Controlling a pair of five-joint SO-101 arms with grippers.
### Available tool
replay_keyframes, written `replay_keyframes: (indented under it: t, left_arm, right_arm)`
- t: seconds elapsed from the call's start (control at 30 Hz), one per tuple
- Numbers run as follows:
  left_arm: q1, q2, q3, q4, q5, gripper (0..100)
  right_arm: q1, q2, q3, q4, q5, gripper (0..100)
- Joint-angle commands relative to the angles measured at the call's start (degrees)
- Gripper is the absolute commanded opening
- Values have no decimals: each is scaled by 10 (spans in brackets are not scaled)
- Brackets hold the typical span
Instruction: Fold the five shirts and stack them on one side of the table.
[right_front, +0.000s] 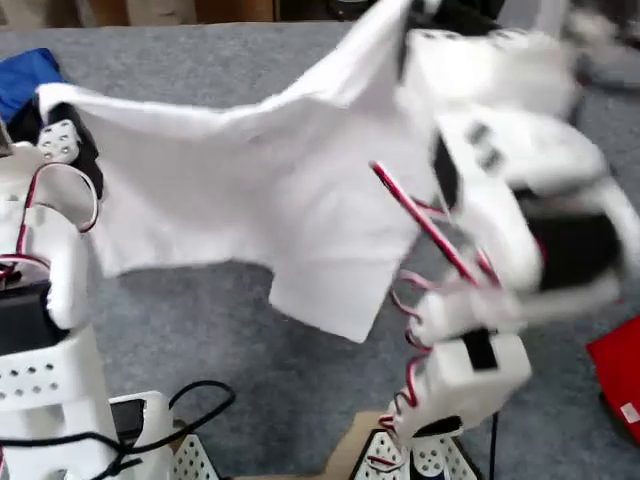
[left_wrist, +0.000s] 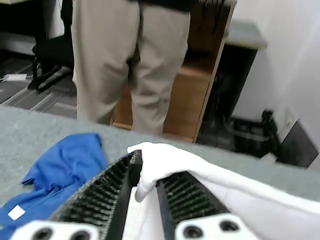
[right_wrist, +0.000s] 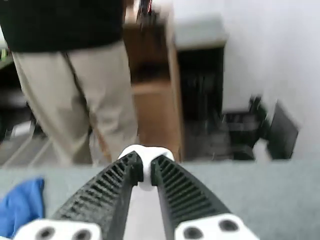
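The white cotton shirt (right_front: 280, 200) hangs in the air above the grey felt-covered table (right_front: 200, 330), stretched as a wide sheet between my two arms, its lower hem drooping toward the tabletop at the middle. My left gripper (left_wrist: 149, 167) has its ribbed black jaws nearly closed on a bunched corner of the white cloth. My right gripper (right_wrist: 145, 167) is pinched just as tightly on a small fold of the same shirt at the opposite, higher end.

I judge this to be the spreading step, before any fold. To do it well, I'd bring the two grips to the same height, since the right end sits higher and the cloth slopes. I'd hold just enough tension to take out the sag without pulling a corner free. Then I'd lower both together so the hanging hem touches first and the rest lays down flat, away from the crumpled blue shirt (right_front: 25, 75) at the far left of the table.

A flat red object (right_front: 620, 375) lies at the table's right edge.

The blue shirt's small white tag (left_wrist: 16, 212) and a pale label on the red object are too small for me to read.
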Motion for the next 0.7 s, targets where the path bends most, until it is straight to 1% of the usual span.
replay_keyframes:
  t: [0.0, 0.1, 0.23, 0.4, 0.53, 0.67]
  left_arm:
    - [11, -11, -74, 25, 25, 18]
    - [15, -6, -108, 86, 27, 18]
    - [51, -11, -139, 164, 25, 18]
    - [57, -6, -256, 268, 25, 18]
    - [54, -6, -338, 311, 25, 18]
    - [54, -6, -389, 331, 25, 18]
  right_arm:
    - [26, -77, -14, -13, 15, 5]
    - [25, -111, -14, -14, 26, 5]
    - [28, -145, -14, -45, 26, 5]
    - [24, -179, -14, -88, 26, 5]
    - [24, -194, -13, -105, 24, 5]
    - [24, -197, -14, -104, 23, 5]
